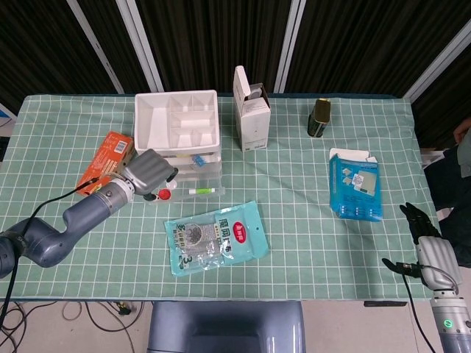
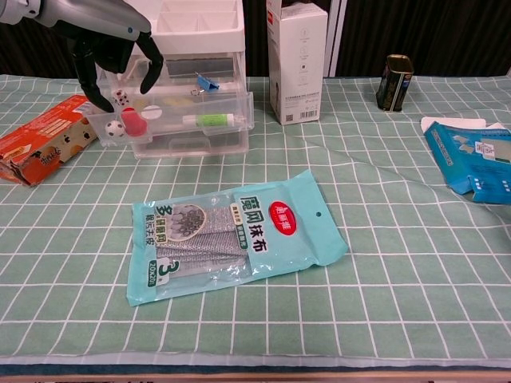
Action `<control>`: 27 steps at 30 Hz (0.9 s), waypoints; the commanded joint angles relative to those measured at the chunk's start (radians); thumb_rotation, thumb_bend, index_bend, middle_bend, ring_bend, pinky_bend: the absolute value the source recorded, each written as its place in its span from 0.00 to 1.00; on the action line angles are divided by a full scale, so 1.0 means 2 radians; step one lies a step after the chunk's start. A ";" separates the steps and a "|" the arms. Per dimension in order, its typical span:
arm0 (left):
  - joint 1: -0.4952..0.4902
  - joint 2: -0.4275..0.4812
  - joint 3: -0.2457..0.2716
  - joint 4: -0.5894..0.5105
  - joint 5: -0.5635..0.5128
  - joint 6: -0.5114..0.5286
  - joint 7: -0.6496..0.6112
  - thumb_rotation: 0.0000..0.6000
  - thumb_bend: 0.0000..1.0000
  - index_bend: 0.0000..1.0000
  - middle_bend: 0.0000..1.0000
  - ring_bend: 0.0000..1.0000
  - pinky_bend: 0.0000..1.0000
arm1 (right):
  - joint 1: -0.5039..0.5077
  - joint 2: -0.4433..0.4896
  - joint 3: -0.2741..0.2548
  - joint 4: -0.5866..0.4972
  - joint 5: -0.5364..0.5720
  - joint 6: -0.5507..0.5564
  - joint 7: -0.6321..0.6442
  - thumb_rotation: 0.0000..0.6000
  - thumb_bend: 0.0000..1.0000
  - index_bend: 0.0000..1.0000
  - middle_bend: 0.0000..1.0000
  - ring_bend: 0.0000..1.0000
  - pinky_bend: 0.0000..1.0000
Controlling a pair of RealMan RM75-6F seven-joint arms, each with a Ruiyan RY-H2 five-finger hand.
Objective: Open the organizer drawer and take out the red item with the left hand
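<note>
The left hand [image 1: 147, 170] covers the left end of the open organizer drawer [image 1: 193, 185] in the head view, leaving the red item [image 1: 164, 194] in full view. The right hand [image 1: 429, 246] sits near the frame's corner, its fingers too small to read, and is out of the chest view.

We note a pale green tablecloth with a white grid [image 2: 383, 239]; a clear plastic organizer drawer [image 2: 188, 112] holding a small red item [image 2: 132, 120] — beside it a white-and-black ball [image 2: 114, 130]; a teal packet with a red label [image 2: 231, 231]; an orange carton [image 2: 40, 144].
</note>
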 commanded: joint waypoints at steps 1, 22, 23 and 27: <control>0.000 -0.002 0.002 0.002 0.004 0.002 -0.001 1.00 0.14 0.46 1.00 1.00 1.00 | 0.000 0.000 0.000 0.000 0.000 0.000 0.000 1.00 0.00 0.00 0.00 0.00 0.21; -0.005 -0.023 0.013 0.021 0.017 0.005 -0.007 1.00 0.13 0.47 1.00 1.00 1.00 | -0.001 0.001 0.001 -0.003 0.004 -0.001 0.004 1.00 0.00 0.00 0.00 0.00 0.21; -0.006 -0.024 0.013 0.021 0.018 0.004 -0.007 1.00 0.13 0.47 1.00 1.00 1.00 | -0.001 0.001 0.001 -0.003 0.004 -0.001 0.004 1.00 0.00 0.00 0.00 0.00 0.22; -0.009 -0.029 0.013 0.022 0.018 0.003 -0.009 1.00 0.14 0.47 1.00 1.00 1.00 | -0.001 0.001 0.002 -0.004 0.005 -0.001 0.004 1.00 0.00 0.00 0.00 0.00 0.22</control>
